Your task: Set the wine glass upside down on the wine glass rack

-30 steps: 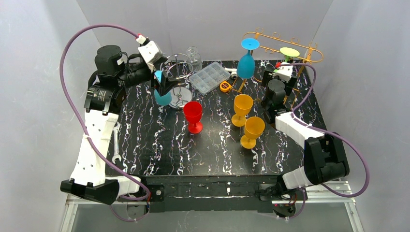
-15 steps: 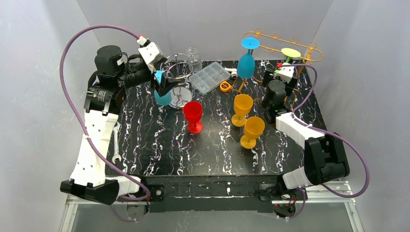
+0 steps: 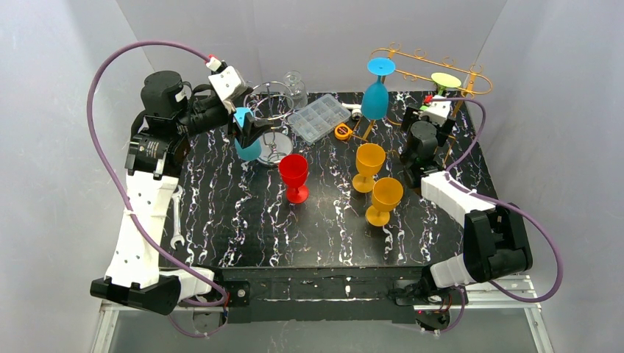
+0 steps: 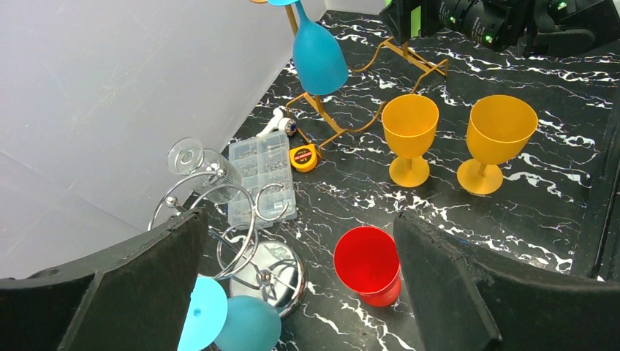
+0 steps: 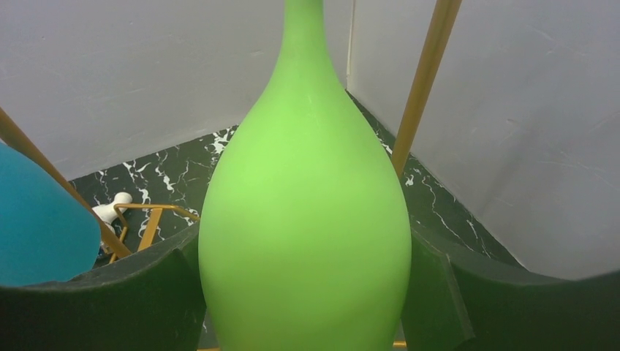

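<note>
A green wine glass (image 5: pixel 307 219) hangs upside down, its pale base (image 3: pixel 444 79) on the right end of the gold wine glass rack (image 3: pixel 412 73). My right gripper (image 3: pixel 435 110) is shut on its bowl, with a finger (image 5: pixel 88 300) pressed on each side. A blue glass (image 3: pixel 374 99) hangs upside down on the rack's left end and also shows in the right wrist view (image 5: pixel 36 227). My left gripper (image 3: pixel 246 131) is open and empty above the silver rack (image 3: pixel 272 110), where a teal glass (image 4: pixel 245 329) hangs.
A red glass (image 3: pixel 294 176) and two orange glasses (image 3: pixel 369 165) (image 3: pixel 385 200) stand upright mid-table. A clear glass (image 3: pixel 294 84) hangs on the silver rack. A clear compartment box (image 3: pixel 318 118) and a tape measure (image 3: pixel 342 132) lie at the back. A wrench (image 3: pixel 176 220) lies at the left edge.
My right gripper has shifted slightly right with the green glass. My left arm has drawn back a little from the silver rack.
</note>
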